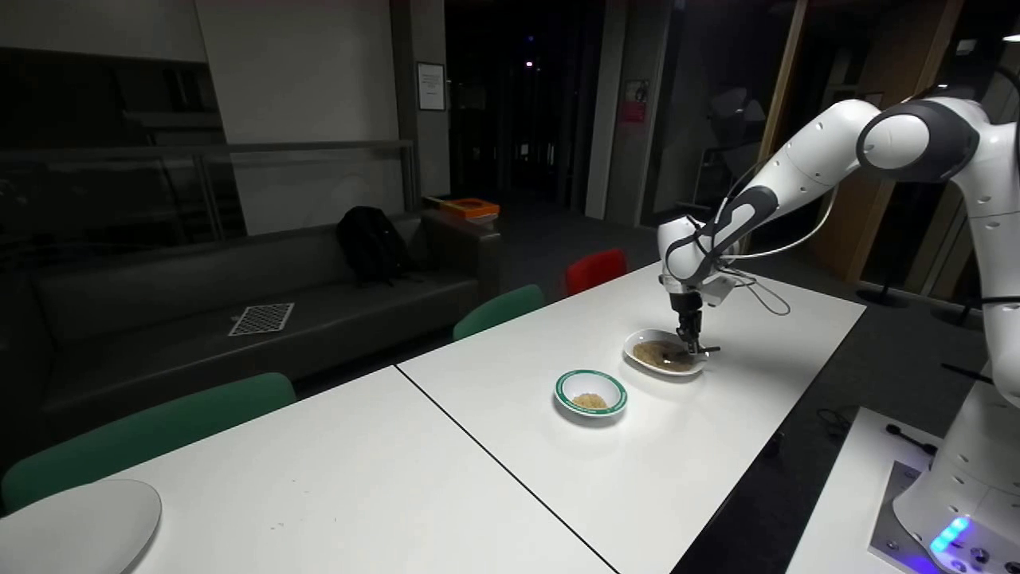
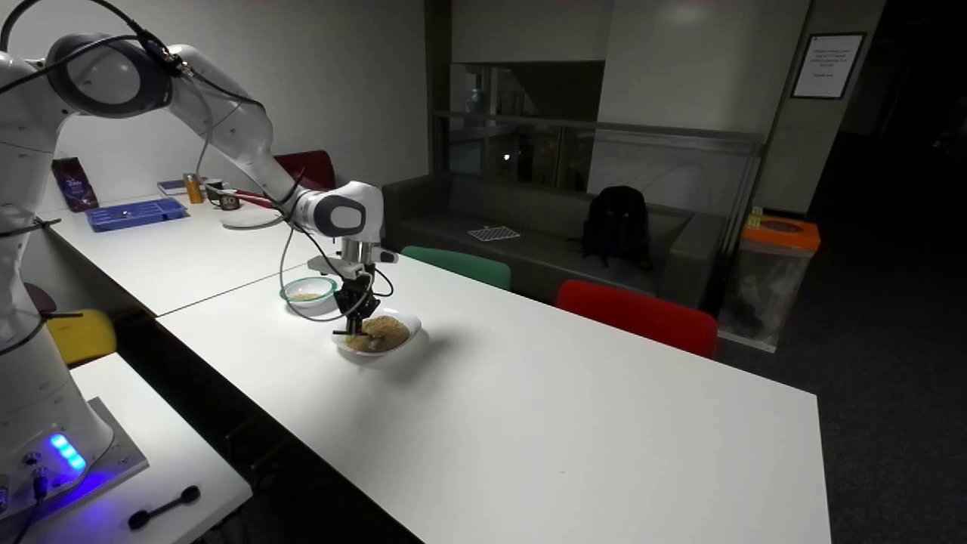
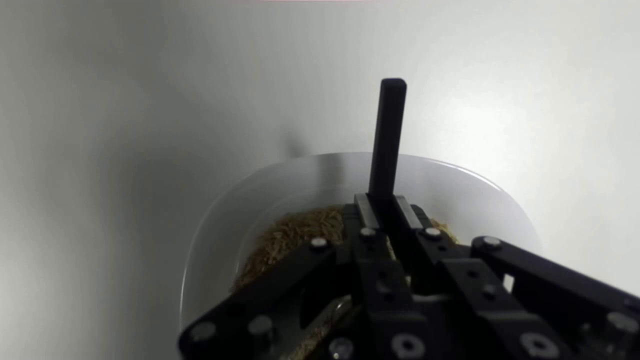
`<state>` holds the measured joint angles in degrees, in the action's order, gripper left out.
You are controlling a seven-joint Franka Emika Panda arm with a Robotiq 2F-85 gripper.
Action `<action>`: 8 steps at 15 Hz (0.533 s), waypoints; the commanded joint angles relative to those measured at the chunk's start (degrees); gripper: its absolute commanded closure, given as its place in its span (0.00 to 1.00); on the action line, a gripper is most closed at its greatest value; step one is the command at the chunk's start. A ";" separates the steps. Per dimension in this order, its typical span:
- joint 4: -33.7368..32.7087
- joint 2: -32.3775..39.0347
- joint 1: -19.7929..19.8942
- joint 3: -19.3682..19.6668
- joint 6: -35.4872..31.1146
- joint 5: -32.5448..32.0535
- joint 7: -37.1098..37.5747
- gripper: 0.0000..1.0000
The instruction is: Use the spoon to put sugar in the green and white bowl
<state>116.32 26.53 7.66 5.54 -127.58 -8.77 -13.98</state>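
Observation:
The spoon's black handle (image 3: 389,135) is pinched between the fingers of my gripper (image 3: 384,212), its end sticking out past the fingertips. In both exterior views my gripper (image 1: 690,341) (image 2: 355,321) points down at the edge of a white dish (image 1: 637,343) (image 2: 413,326) (image 3: 480,195). The brownish-tan sugar (image 1: 660,356) (image 2: 389,332) (image 3: 300,230), a grainy heap, lies in this dish. The spoon's head is mostly hidden, low at the heap. The green and white bowl (image 1: 566,387) (image 2: 332,283) stands beside the dish, apart from it, with a small tan heap inside.
A white plate (image 1: 80,526) lies at the table's far end. A blue tray (image 2: 136,214), mugs (image 2: 227,199) and an orange can (image 2: 193,189) also stand there. Green (image 1: 151,422) and red chairs (image 2: 638,313) line the table's long side. A seam crosses the tabletop.

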 commanded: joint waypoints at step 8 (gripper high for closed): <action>3.38 -2.00 1.50 -1.19 -5.70 2.46 -2.54 0.97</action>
<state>117.36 26.52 7.68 5.25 -131.13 -7.21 -14.27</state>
